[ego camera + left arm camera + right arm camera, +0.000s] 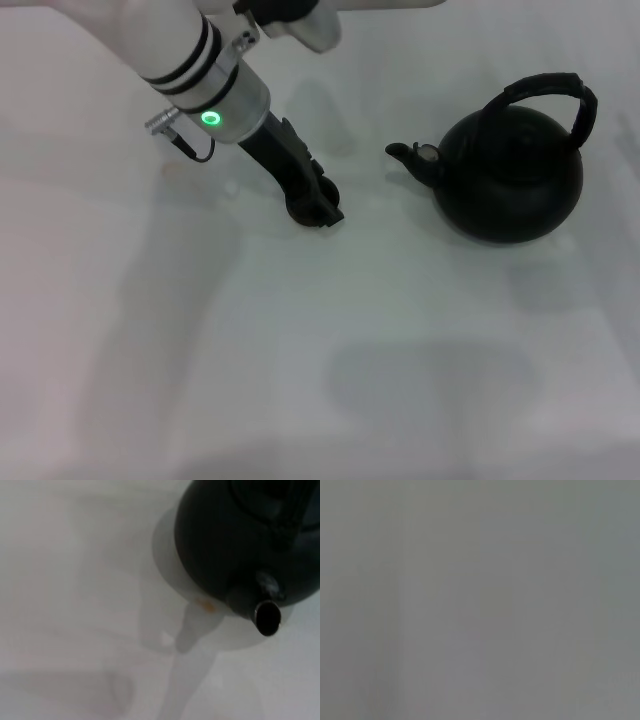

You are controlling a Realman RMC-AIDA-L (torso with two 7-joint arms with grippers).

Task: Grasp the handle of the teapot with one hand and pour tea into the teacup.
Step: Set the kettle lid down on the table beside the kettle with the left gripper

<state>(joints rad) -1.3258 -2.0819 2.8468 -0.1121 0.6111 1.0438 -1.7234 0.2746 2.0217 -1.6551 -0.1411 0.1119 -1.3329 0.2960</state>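
On the white bench (300, 350) I've got the teapot (510, 175) sitting upright over on the right side, handle (548, 88) arched over its top and spout (405, 153) aimed left toward my left hand (315, 205). That left hand is down at the bench surface, well apart from the pot, and it looks like there's something small, round and black right at its tip, but honestly I can't tell if the fingers are apart or together.
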